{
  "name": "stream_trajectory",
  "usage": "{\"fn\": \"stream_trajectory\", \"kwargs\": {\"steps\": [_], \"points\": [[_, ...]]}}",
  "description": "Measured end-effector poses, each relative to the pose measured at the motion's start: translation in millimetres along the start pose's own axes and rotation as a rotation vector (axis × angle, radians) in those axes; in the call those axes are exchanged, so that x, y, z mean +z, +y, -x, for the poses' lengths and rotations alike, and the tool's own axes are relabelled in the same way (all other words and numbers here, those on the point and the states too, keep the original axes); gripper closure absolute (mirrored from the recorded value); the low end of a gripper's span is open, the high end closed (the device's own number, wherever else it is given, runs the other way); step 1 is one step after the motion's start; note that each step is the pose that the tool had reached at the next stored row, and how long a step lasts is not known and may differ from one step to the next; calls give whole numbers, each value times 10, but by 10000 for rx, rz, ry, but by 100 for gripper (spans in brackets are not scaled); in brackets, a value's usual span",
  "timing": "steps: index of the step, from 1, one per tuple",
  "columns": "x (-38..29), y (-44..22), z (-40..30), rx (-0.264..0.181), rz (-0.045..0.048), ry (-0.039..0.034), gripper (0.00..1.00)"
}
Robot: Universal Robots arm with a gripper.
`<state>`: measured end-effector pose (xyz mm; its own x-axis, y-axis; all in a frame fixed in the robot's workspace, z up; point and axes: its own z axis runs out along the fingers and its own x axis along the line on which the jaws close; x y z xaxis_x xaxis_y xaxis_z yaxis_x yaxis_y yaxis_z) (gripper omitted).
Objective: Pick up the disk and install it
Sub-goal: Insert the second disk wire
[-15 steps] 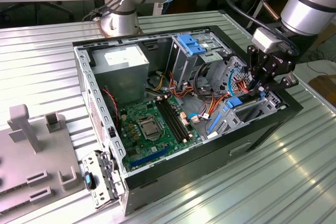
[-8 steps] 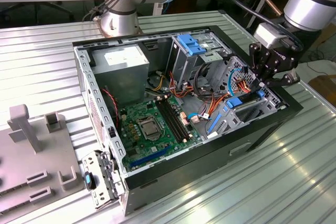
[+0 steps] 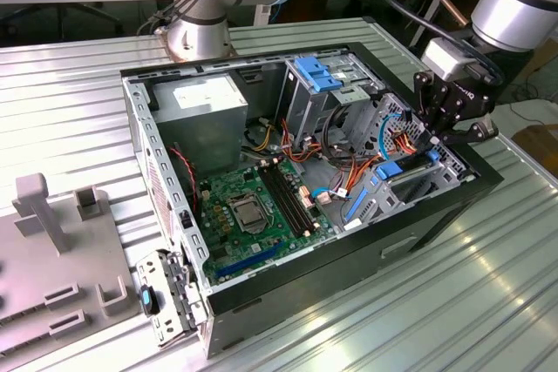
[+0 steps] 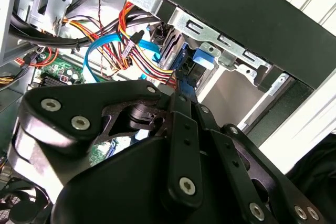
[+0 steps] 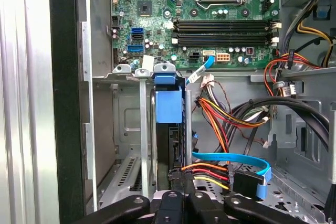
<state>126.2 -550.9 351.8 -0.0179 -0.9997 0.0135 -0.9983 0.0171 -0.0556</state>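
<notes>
Disk (image 5: 169, 145), a flat dark grey hard drive framed by bright blue plastic rails, stands on edge inside a slot of the metal drive bay (image 5: 126, 129) in the open black computer case (image 3: 418, 215). Black gripper (image 5: 181, 195) hovers at its rear edge, jaws fully closed at the disk's end.
</notes>
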Motion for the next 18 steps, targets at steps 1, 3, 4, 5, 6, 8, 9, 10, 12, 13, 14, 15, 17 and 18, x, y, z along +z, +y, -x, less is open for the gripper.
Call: {"fn": "stream_trajectory", "kwargs": {"steps": [1, 3, 4, 5, 6, 8, 9, 10, 12, 13, 14, 15, 17, 18], "points": [[0, 0, 0, 0, 0, 0, 89], [0, 0, 0, 0, 0, -3, 89], [-8, 0, -1, 0, 0, -2, 89], [-24, -1, -1, 0, 0, -1, 89], [-41, -2, -1, 0, 0, -2, 89], [-82, -4, -1, 1, 0, -2, 89], [-100, -5, -2, 0, 0, -2, 89], [-121, -7, -2, 1, 0, -3, 89], [-160, -9, -2, 0, 0, -2, 89], [-167, -9, -2, -1, 1, -2, 89], [-166, -9, -2, -1, 1, -3, 89], [-167, -8, -3, -1, 0, 1, 89], [-170, 13, -5, -31, 0, 1, 89], [-170, 15, -5, -55, 3, 0, 89]]}}
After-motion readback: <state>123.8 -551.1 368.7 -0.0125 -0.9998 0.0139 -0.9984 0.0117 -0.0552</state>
